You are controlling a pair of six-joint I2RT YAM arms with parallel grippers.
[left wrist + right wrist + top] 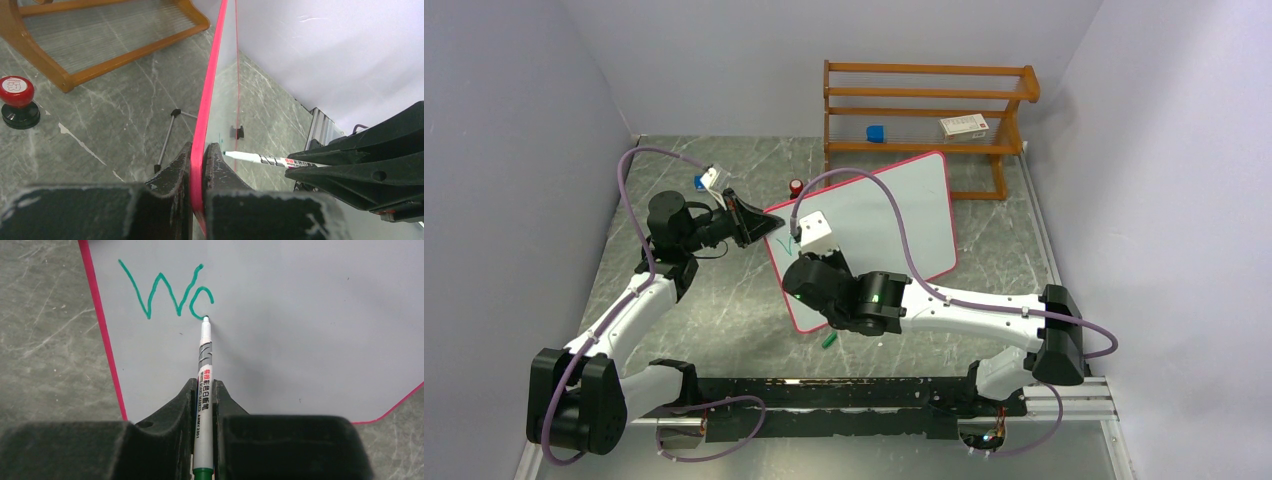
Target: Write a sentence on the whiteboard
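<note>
The whiteboard (884, 215), white with a pink-red frame, lies tilted on the marble table. My left gripper (749, 222) is shut on its left edge; in the left wrist view the frame (204, 125) sits clamped between the jaws (199, 160). My right gripper (809, 262) is shut on a white marker with a green end (204, 390). The marker tip (205, 319) touches the board (300, 315) at the bottom of a green "c", after a green "W" (160, 292). The marker also shows in the left wrist view (270, 160).
A wooden rack (924, 110) stands at the back with a blue block (875, 132) and a white box (964, 125). A red-topped stamp (796, 187) stands behind the board. A green marker cap (829, 341) lies near the board's front corner. Grey walls enclose the table.
</note>
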